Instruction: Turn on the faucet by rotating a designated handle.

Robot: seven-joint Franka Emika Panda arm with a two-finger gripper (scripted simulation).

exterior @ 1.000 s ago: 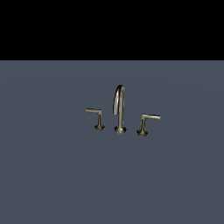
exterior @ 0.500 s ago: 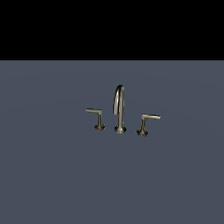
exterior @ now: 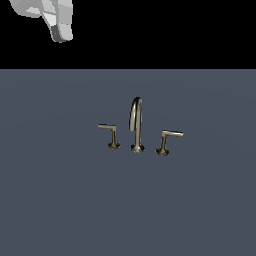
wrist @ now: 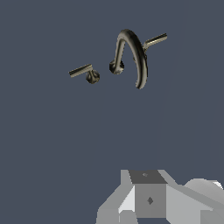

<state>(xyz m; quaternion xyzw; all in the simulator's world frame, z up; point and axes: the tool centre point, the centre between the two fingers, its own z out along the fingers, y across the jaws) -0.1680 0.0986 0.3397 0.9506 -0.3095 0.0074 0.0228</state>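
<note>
- Handle (exterior: 112, 134): upright stem, thin dark arm; part of the faucet (exterior: 136, 131), beside the arched spout (exterior: 136, 120). In the wrist view it lies well ahead of the gripper (wrist: 148, 199), untouched.
- Second handle (exterior: 167, 141): slanted stem, brighter arm, on the far side of the spout from the target.
- Change: the arm (exterior: 50, 17) now shows at the exterior view's upper left, where it was absent half a second ago. Judged as the start of the approach; rotation not yet begun.
- Gripper: its fingers show at the bottom of the wrist view; opening cannot be told.
- Surface (exterior: 60, 200): flat slate-blue plane, unmarked.
- Room: plain black backdrop beyond.
</note>
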